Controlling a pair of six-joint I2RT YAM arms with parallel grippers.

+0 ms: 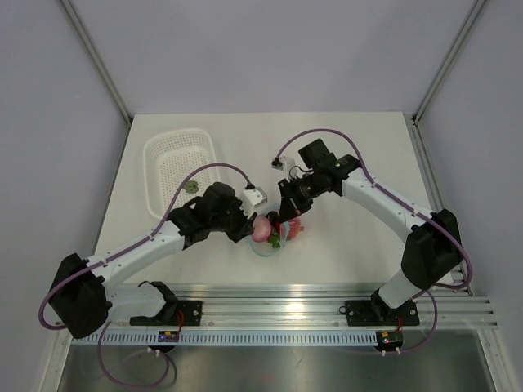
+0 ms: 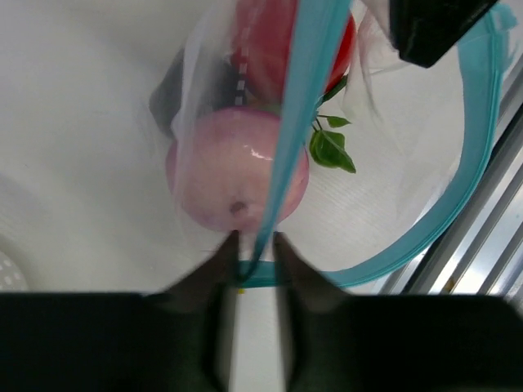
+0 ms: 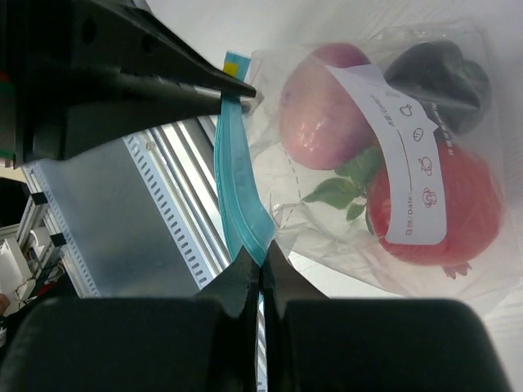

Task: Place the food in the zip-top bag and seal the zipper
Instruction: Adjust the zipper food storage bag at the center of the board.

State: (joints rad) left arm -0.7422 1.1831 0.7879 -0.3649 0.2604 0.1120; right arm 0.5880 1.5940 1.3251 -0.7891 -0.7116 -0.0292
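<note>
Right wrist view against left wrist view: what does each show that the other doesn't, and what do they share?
Only the right wrist: a white printed label on the bag, and the right end effector with its tips shut on the zipper. Only the left wrist: the zipper's two sides parted in a wide loop. Both: the pink piece, red piece and green leaves inside, and the left end effector on the zipper.
</note>
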